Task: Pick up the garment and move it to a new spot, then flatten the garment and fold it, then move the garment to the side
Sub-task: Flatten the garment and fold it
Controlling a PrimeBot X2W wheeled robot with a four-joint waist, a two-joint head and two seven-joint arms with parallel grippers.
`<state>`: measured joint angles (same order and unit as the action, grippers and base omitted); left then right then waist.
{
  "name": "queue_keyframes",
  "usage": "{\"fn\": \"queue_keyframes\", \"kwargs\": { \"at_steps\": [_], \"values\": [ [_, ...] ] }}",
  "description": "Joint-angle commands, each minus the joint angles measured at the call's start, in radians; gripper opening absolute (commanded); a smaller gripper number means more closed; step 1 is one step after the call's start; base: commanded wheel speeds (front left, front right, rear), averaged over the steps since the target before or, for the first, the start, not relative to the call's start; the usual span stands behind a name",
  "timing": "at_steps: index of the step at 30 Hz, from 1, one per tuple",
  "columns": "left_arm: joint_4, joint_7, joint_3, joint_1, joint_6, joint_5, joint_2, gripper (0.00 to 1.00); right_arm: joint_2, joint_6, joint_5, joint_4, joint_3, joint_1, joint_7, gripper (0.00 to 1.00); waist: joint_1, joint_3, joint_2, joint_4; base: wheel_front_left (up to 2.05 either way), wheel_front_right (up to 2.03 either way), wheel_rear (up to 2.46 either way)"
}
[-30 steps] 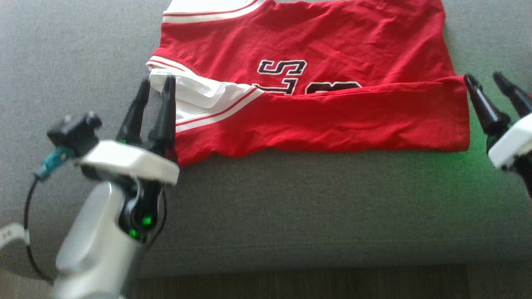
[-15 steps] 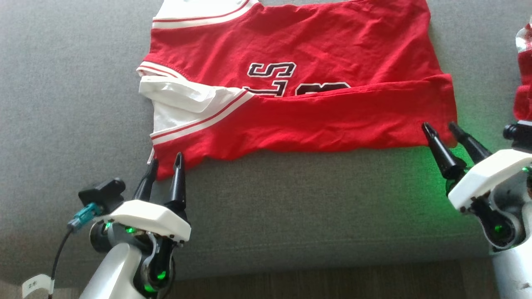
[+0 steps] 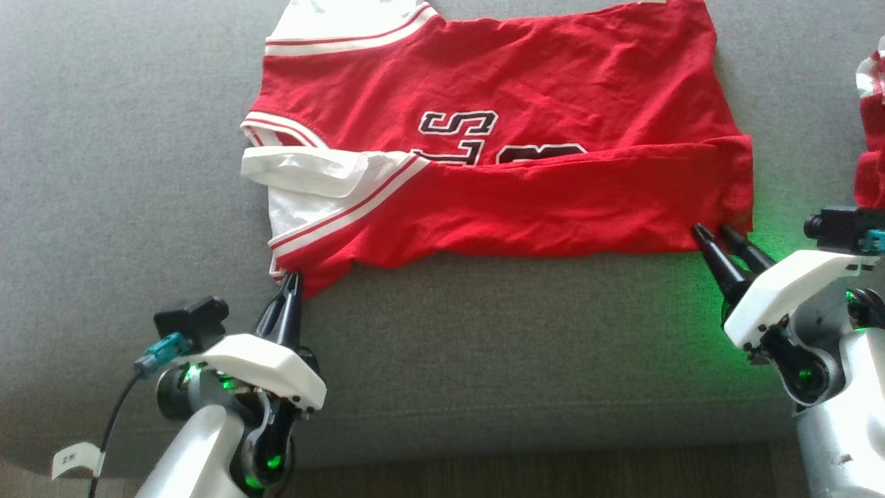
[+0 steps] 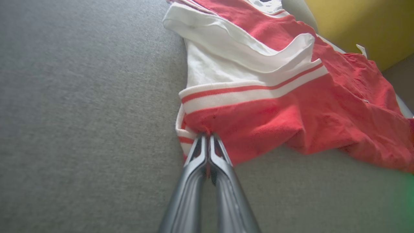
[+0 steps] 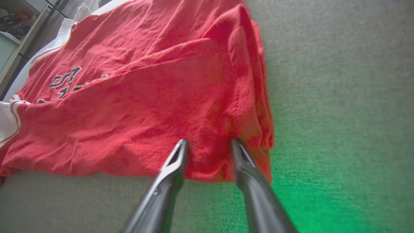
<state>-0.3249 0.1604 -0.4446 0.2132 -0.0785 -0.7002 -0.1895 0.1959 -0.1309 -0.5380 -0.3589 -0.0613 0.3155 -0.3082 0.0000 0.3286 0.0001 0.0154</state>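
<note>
At 7 o'clock in the head view, the left gripper (image 3: 290, 282) is pinched tight on the near-left corner of the garment (image 3: 525, 200), beside its white-striped armhole. At 4 o'clock the right gripper (image 3: 712, 234) straddles the near-right hem corner, fingers apart, not clamped. The garment lies part-folded toward 12 o'clock on the grey cushion (image 3: 449, 360). It looks light and limp (likely to sag between holds), so the two near corners seem the best places to hold it, pinching through every layer.
</note>
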Motion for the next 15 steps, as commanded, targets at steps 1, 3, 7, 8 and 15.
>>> {"fn": "queue_keyframes", "kwargs": {
  "at_steps": [1,3,7,8,15],
  "values": [
    [0.028,0.007,0.025,0.012,0.001,0.012,-0.034,0.00,0.013,0.000,-0.002,0.021,0.019,-0.008,-0.004,0.00,0.0000,-0.004,-0.0001,0.006,0.00,0.00,0.00],
    [0.032,0.010,0.024,0.011,0.000,0.019,-0.043,0.00,0.020,0.000,-0.003,0.026,0.013,-0.013,0.001,0.00,0.0000,-0.005,-0.0001,0.007,0.00,0.00,0.00],
    [0.061,0.011,0.023,-0.005,-0.007,0.032,-0.070,0.00,0.051,0.000,-0.012,0.062,-0.002,-0.040,0.003,0.00,0.0000,-0.015,-0.0001,0.007,0.00,0.00,0.00],
    [0.082,0.006,0.021,-0.018,-0.011,0.037,-0.083,0.00,0.066,0.000,-0.018,0.085,-0.004,-0.057,-0.005,0.00,0.0000,-0.022,-0.0001,0.004,0.00,0.00,0.00],
    [0.179,-0.031,0.021,-0.078,-0.037,0.039,-0.128,0.00,0.097,0.000,-0.034,0.162,-0.016,-0.118,-0.040,0.00,0.0000,-0.040,-0.0001,-0.006,0.00,0.00,0.00]
  ]
}}
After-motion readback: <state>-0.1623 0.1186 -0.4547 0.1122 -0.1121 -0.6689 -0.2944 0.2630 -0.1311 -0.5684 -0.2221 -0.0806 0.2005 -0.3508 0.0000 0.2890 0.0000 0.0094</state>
